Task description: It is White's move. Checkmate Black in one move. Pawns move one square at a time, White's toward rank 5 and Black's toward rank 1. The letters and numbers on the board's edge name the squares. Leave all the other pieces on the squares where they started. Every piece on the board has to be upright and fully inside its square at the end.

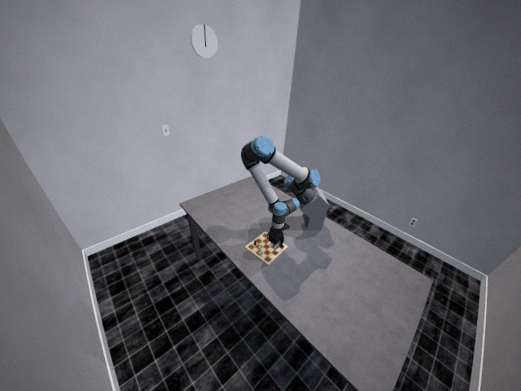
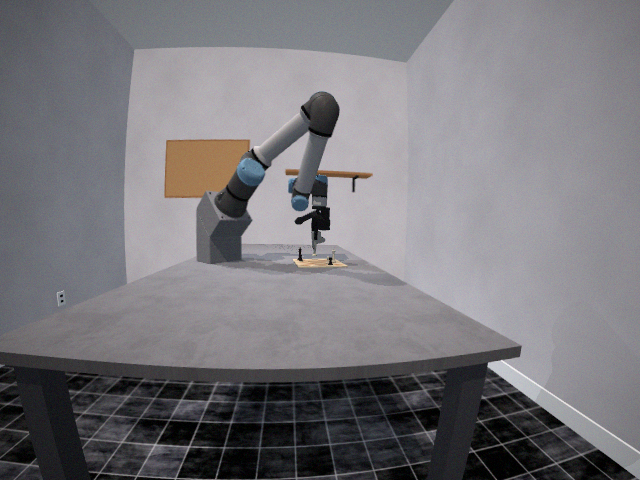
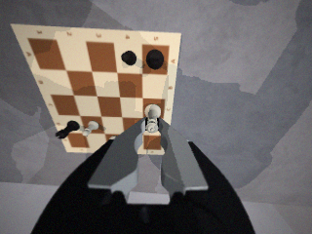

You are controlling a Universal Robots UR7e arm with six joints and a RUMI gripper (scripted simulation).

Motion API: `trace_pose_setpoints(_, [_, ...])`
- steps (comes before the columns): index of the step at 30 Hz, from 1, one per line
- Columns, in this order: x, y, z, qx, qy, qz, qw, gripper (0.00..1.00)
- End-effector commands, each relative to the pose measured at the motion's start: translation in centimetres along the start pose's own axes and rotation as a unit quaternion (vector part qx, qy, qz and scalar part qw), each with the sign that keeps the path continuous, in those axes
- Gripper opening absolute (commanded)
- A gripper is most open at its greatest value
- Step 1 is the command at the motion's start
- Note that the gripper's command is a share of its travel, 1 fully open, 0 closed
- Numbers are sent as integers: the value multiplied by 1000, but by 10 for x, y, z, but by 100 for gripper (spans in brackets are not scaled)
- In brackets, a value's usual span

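The small chessboard (image 3: 73,54) (image 1: 269,257) (image 2: 307,264) lies on the grey table. My gripper (image 3: 152,118) (image 1: 276,243) (image 2: 314,249) is shut on a white piece (image 3: 152,111), held upright and low over the board's right-edge column, near the near end in the wrist view. I cannot tell whether it touches the board. Two black pieces (image 3: 129,58) (image 3: 154,58) stand side by side at the far right of the board. Another black piece (image 3: 68,128) and a white piece (image 3: 90,128) stand side by side at the near left.
The arm's grey base pedestal (image 1: 315,212) (image 2: 217,232) stands on the table behind the board. The table's edge (image 1: 189,212) lies a little way to the left of the board in the top view.
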State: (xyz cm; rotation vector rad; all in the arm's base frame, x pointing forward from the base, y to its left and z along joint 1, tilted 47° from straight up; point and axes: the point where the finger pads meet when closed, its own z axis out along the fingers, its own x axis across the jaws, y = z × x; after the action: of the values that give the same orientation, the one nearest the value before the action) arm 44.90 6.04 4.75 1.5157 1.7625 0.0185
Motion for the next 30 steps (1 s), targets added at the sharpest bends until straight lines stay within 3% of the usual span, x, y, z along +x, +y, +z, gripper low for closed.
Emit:
trace_pose_setpoints(1, [1, 6, 12, -10, 2, 1, 1000, 0])
trace_pose_setpoints(30, [1, 6, 17, -10, 2, 1, 1000, 0])
